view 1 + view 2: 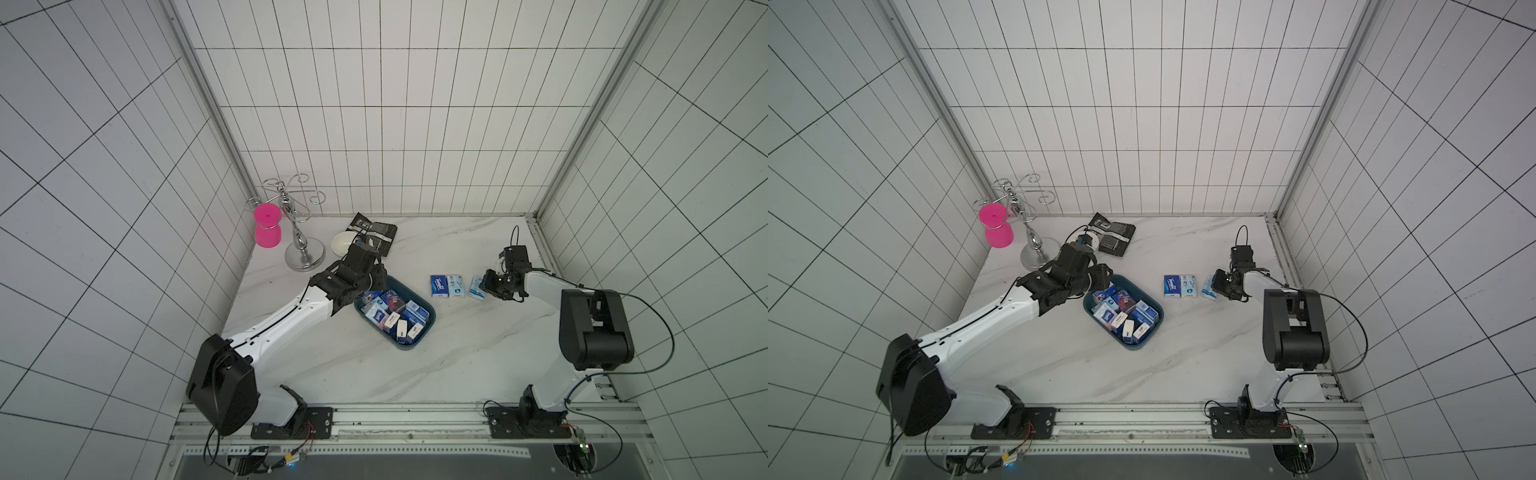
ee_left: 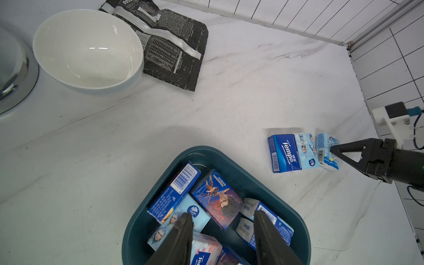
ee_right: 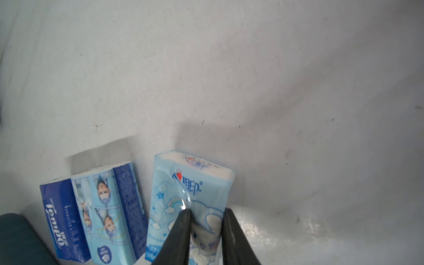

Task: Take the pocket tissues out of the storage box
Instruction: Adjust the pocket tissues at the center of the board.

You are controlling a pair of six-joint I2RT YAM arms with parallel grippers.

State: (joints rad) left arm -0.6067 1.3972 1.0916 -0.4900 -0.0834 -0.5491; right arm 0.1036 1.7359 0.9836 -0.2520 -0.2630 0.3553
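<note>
Here, right gripper (image 3: 206,212) clamped on a light-blue packet (image 3: 192,183), low at the table (image 2: 229,103), just beside two more packets (image 2: 285,151), left gripper (image 2: 221,214) with jaws apart over the box (image 2: 229,158), other tissues (image 2: 218,202) piled inside.

Left wrist view: dark blue packet (image 2: 285,152), right centre, read "Tempo"; light blue packet (image 2: 195,212), lower centre, "Vinda".

Teal box (image 1: 405,347), shallow and round-cornered, sits mid-bench; blue and white packets (image 1: 392,318) lie jumbled inside; three more lie in a row to its right: Tempo packet (image 1: 438,286); pale packet (image 1: 455,286) touching it; cartoon packet (image 1: 476,287) just beside, tilted, pinched by the right pincer (image 3: 206,211).
</note>
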